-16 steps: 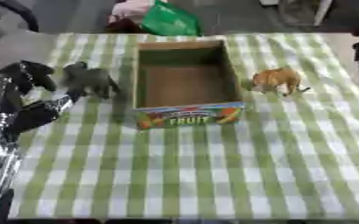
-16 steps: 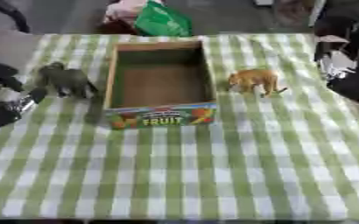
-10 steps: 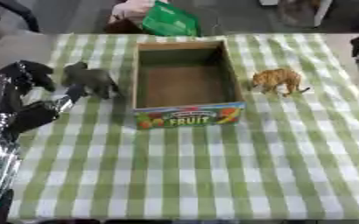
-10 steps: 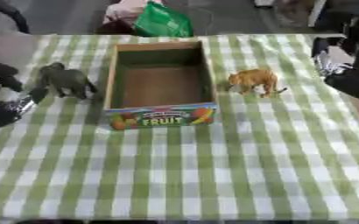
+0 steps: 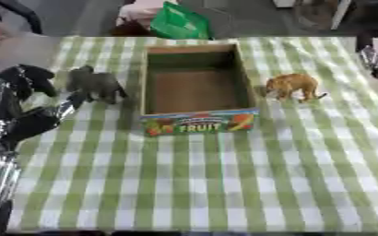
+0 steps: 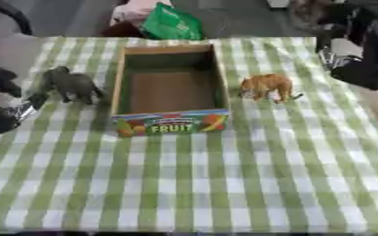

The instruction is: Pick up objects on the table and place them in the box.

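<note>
The right hand [image 6: 355,69] is cut off at the table's right edge, so its fingers cannot be told. The left hand [image 5: 32,99] shows at the left edge, fingers apart, just beside one grey elephant [image 5: 94,83]. One orange tiger [image 5: 295,86] stands right of the single empty box [image 5: 198,121] on the checked cloth [image 5: 224,184].

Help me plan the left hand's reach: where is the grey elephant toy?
The grey elephant toy stands on the table's left side, just left of the box, with the left hand close beside it.
</note>
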Robot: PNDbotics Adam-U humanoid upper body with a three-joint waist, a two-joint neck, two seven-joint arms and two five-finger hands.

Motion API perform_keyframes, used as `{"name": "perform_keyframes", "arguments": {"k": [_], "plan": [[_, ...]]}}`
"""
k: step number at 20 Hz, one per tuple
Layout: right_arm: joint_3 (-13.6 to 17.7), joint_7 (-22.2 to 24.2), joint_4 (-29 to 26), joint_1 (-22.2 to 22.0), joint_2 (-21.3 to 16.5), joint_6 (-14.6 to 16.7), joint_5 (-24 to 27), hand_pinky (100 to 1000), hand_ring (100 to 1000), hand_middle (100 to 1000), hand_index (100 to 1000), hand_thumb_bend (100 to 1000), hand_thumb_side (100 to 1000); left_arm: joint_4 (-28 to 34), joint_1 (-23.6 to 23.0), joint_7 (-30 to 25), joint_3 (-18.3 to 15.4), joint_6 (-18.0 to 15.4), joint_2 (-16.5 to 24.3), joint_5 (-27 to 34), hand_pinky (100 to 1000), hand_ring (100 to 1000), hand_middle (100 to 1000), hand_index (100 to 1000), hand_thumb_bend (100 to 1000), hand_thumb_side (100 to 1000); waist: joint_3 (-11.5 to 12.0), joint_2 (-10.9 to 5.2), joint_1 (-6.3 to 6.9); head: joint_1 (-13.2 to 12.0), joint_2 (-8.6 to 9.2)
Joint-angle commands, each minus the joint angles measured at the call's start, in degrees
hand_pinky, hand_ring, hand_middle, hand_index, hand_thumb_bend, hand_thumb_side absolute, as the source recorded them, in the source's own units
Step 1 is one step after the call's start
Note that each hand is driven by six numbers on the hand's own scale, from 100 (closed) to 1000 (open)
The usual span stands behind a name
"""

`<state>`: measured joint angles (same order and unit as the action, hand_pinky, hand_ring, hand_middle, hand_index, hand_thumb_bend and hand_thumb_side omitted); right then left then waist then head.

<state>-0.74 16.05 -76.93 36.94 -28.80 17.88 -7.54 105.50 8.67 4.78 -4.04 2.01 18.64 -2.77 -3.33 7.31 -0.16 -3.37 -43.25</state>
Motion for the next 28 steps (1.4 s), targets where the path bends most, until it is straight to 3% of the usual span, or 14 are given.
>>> {"name": "perform_keyframes", "arguments": {"k": [1, 5, 10, 19, 28], "plan": [[-1.26, 2.4, 5.82, 3.63, -2.44, 3.98, -3.8, 775, 929, 787, 888, 100, 198, 0.82, 0.39, -0.25, 0.06, -0.06, 0.95, 0.26, 641, 439, 406, 558, 695, 100, 0.13, -0.91, -0.15, 0.29, 0.04], [-2.17, 4.74, 14.56, 7.77, -1.1, 9.05, -10.6, 801, 976, 831, 897, 100, 203, 0.75, 0.35, -0.4, 0.19, -0.08, 0.95, 0.34, 640, 439, 406, 558, 695, 100, 0.16, -1.09, -0.15, 0.48, -0.02], [-1.62, 4.42, 23.61, 11.76, 2.07, 12.68, -22.16, 823, 1000, 851, 899, 100, 220, 0.72, 0.46, -0.57, 0.36, -0.13, 0.78, 0.46, 641, 439, 406, 558, 694, 100, 0.35, -1.01, 0.21, 0.87, 0.02], [0.99, -2.16, 35.06, 14.74, 7.13, 13.4, -40.23, 863, 1000, 860, 902, 100, 244, 0.7, 0.69, -0.83, 0.54, -0.16, 0.59, 0.58, 641, 439, 406, 558, 693, 100, 0.91, -0.71, 0.57, 1.37, 0.2], [1.75, -4.67, 38.8, 14.62, 7.65, 13.31, -46.12, 832, 966, 808, 880, 100, 256, 0.68, 0.67, -0.84, 0.52, -0.16, 0.56, 0.59, 641, 440, 406, 558, 693, 100, 1.18, -0.73, 0.43, 1.43, 0.17]]}}
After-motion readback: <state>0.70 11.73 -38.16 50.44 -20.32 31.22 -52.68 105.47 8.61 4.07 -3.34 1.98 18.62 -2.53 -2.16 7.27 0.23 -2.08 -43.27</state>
